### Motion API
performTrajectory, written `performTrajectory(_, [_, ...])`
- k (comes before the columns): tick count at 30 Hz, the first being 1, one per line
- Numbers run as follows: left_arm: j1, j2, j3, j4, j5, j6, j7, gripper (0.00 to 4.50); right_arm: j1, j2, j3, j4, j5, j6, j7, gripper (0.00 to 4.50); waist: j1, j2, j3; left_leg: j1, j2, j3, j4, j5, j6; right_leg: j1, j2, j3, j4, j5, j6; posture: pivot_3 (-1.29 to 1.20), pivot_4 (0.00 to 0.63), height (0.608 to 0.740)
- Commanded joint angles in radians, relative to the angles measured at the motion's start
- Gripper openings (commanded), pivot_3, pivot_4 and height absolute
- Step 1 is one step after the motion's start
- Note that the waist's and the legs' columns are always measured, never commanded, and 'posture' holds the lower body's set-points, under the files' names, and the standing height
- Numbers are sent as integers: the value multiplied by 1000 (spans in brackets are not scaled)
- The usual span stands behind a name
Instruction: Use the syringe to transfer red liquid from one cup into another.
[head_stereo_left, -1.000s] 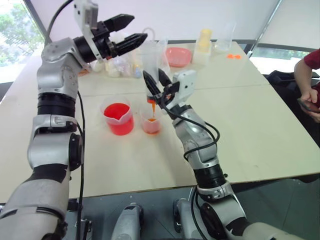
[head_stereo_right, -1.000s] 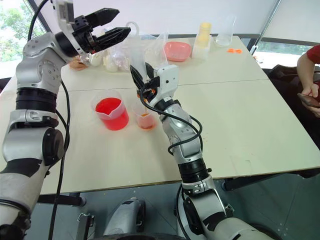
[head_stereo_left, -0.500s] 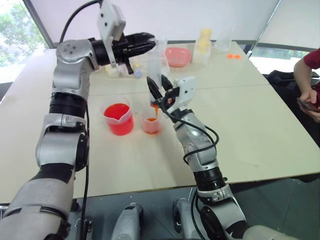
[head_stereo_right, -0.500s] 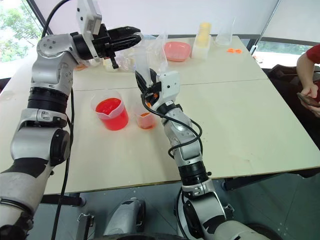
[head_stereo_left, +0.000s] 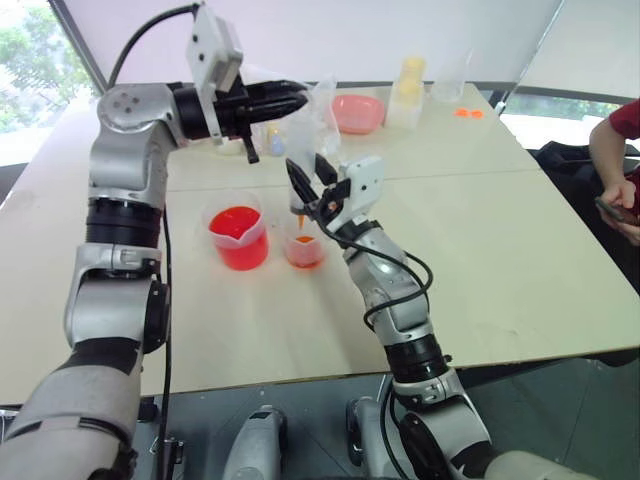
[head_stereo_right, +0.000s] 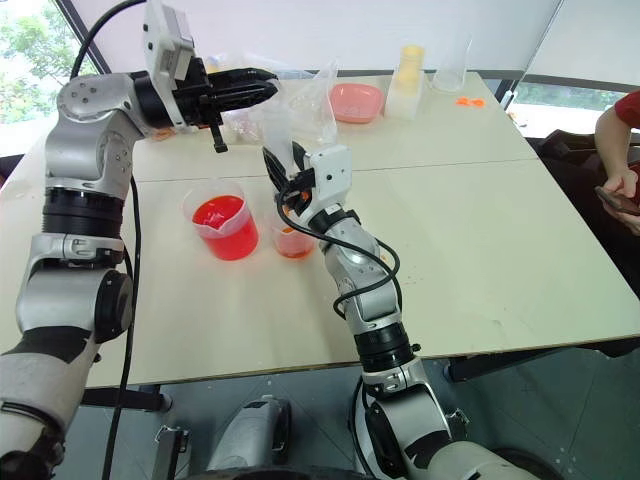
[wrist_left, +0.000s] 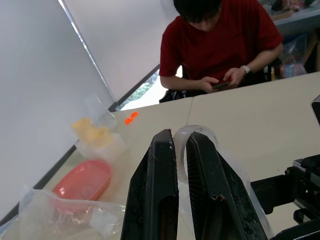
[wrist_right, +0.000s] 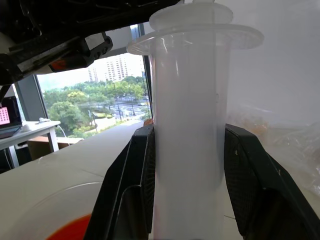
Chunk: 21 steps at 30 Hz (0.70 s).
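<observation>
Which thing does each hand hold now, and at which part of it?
The right hand holds the syringe upright by its barrel. The left hand is shut on the plunger ring at the syringe's top.

Pale table (head_stereo_left: 520, 260) fills most of frame, seam running across it. Pink bowl (head_stereo_left: 356, 112) at upper centre, near far edge. Just right of it, yellowish stacked containers (head_stereo_left: 405, 92), then clear cup (head_stereo_left: 447, 78). Small orange bits (head_stereo_left: 465, 113) further right on tabletop. Clear plastic bags (head_stereo_right: 300, 105) at upper centre-left, beside pink bowl. Person in red shirt (wrist_left: 220, 40) at right edge, hands (head_stereo_left: 622, 205) holding phone (wrist_left: 220, 85). Window with trees (head_stereo_left: 25, 60) at upper left
</observation>
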Motion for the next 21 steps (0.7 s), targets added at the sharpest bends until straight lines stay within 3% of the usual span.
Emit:
performTrajectory(1, [47,-22,-56,-9,-7,20,-71,209,-75,13,-7,-101,16,-21,-6,1396,0,0,0,0,0,0,0,0,0,0,0,0,0,0,0,0,150,740])
performTrajectory(7, [13,-36,7,26,-58,89,-27,209,-90,-7,-37,-233,62,81,-16,1396,2,0,0,0,0,0,0,0,0,0,0,0,0,0,0,0,150,740])
performTrajectory(10, [-9,-34,38,33,-93,127,-31,1168,-85,-23,-49,-305,79,136,-24,1396,6,0,0,-1,0,0,1,0,0,0,0,0,0,0,0,0,150,740])
performTrajectory(15, [-25,-16,64,32,-117,146,-8,3329,-65,-44,-53,-398,100,213,-30,1396,-1,0,0,0,0,0,0,0,0,0,0,0,0,0,0,0,150,740])
performTrajectory(19, [-8,40,112,-5,-179,258,-12,3329,-72,-29,-109,-459,180,312,-76,1396,-5,1,0,0,0,0,0,0,0,0,0,0,1,0,0,0,150,740])
performTrajectory(21, [42,84,132,-61,-219,330,-27,3329,-115,-13,-210,-472,312,425,-149,1396,-5,1,0,1,1,0,0,0,0,0,1,0,1,0,0,0,150,740])
